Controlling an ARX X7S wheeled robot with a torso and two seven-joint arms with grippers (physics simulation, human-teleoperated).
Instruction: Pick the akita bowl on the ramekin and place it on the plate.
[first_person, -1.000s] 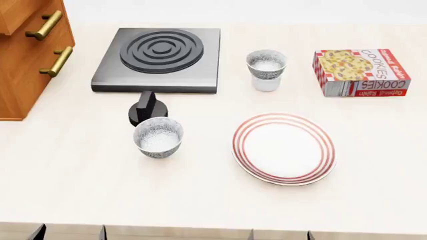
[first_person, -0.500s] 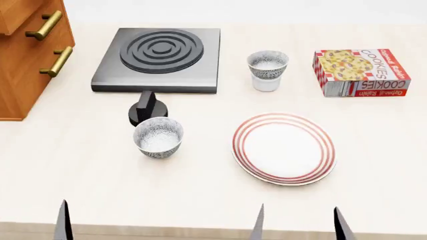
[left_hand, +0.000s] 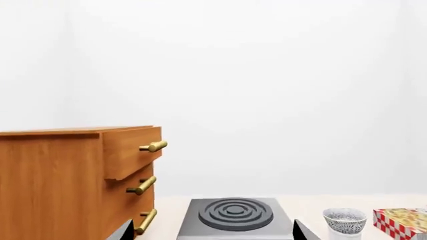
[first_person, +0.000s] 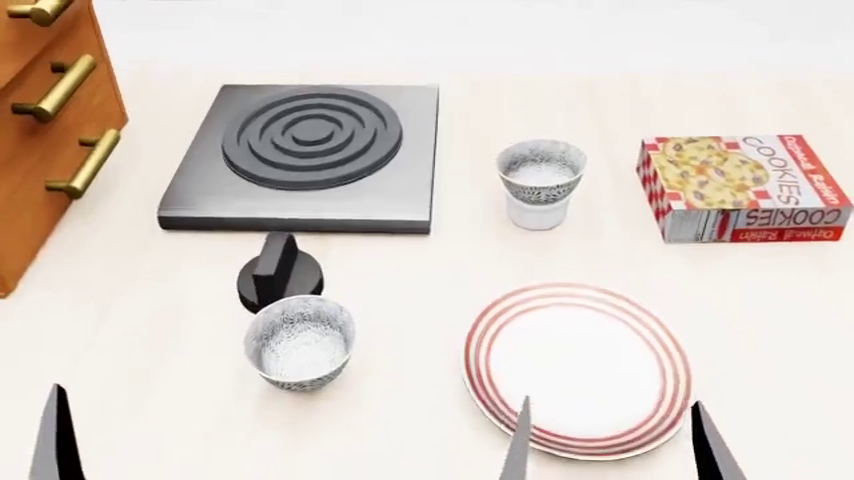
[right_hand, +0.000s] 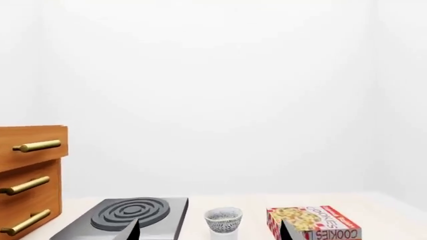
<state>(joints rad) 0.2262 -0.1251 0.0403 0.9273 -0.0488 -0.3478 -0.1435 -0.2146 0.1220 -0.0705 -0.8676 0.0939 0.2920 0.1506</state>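
The akita bowl (first_person: 539, 172), speckled black-grey, sits upright on the white ramekin (first_person: 535, 214) right of the stove; the right wrist view shows the akita bowl (right_hand: 223, 220) far ahead between its fingers. The red-ringed plate (first_person: 577, 368) lies nearer, empty. My right gripper (first_person: 611, 452) stands open at the near edge, its fingertips over the plate's near rim. In its own view the right gripper (right_hand: 211, 232) holds nothing. My left gripper (left_hand: 212, 232) is open and empty too; only one fingertip (first_person: 54, 440) shows in the head view, far left.
A second speckled bowl (first_person: 300, 342) stands on the table left of the plate, with a black knob (first_person: 279, 272) behind it. A grey stove plate (first_person: 307, 155) lies at the back, a cookie box (first_person: 747, 188) at right, a wooden drawer cabinet (first_person: 47, 120) at left.
The head view has shifted, so everything on the table now sits lower in the picture. The gripper fingertips reach higher into the frame, the right pair now over the plate's near rim.
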